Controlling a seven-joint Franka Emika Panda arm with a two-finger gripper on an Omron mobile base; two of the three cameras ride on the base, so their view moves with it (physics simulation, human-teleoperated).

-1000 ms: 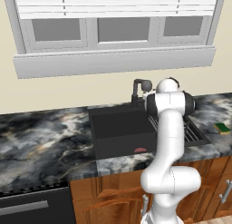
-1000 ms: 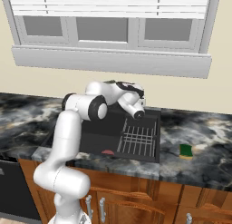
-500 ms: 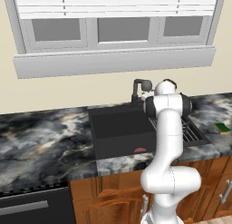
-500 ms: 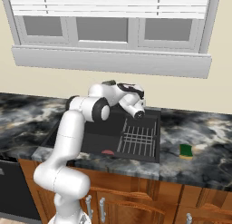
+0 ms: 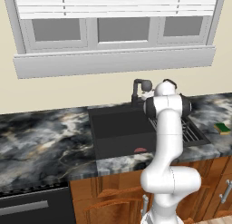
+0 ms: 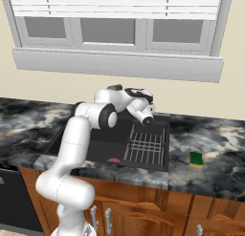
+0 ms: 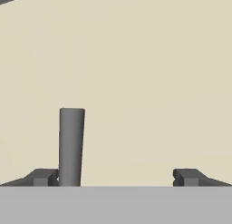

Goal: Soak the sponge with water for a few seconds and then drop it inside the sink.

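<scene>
The sponge (image 6: 196,159), yellow with a green top, lies flat on the dark marbled bench (image 6: 210,149) to the right of the sink (image 6: 95,146), well apart from the arm and with nothing touching it. In the left base view the sponge (image 5: 222,127) sits near the picture's right edge, beyond the basin's right rim.

Between the sponge and the open part of the basin stands a light grey wire dish rack (image 6: 146,146), which takes up the sink's right-hand portion. The sink (image 5: 115,128) is a dark charcoal rectangle with a small red drain spot (image 5: 140,150) near its front wall; its left portion is bare.

At the back rim of the sink rises the dark faucet (image 5: 139,89), partly hidden behind the white arm in the left base view. The gripper (image 6: 146,116) is raised above the back of the sink, close to the wall and the faucet, over the rear of the rack. In the hand view the fingers (image 7: 188,177) stand wide apart and hold nothing; a dark grey upright cylinder (image 7: 71,146), which looks like part of the faucet, stands just beside the left finger tip, against the plain cream wall (image 7: 149,82). Whether it touches the tip cannot be told.

Behind the bench a pale sill (image 5: 113,62) runs under a window with white blinds (image 5: 113,5). Wooden cabinet fronts (image 6: 143,211) with metal handles sit below the bench.
</scene>
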